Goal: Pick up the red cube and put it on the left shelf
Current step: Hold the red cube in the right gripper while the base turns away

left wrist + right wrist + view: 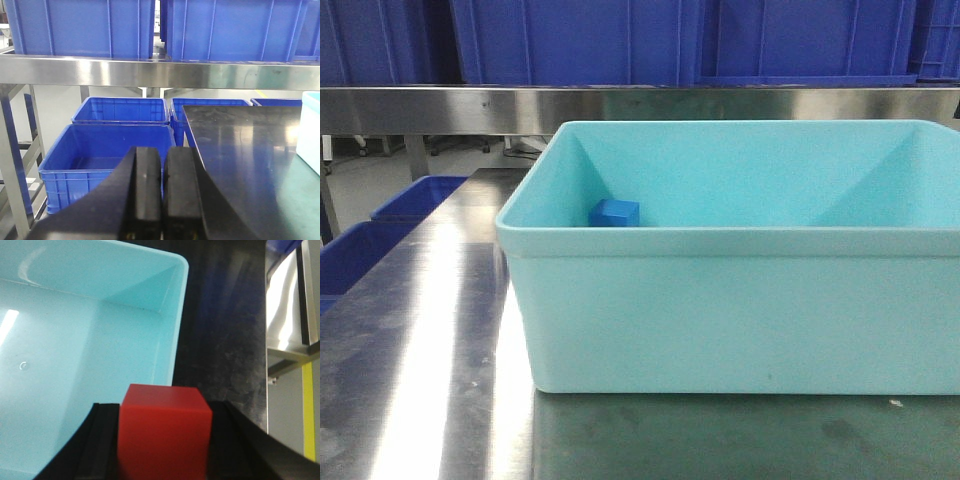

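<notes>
L claw closed, nr blue bins

The shiny steel worktop carries 1 pale turquoise bin, which stands directly on its right part.

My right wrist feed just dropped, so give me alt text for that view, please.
The right gripper holds the red cube clamped between its black fingers. Beyond it show one corner of the turquoise bin and, to the right, the dark tabletop.
</notes>
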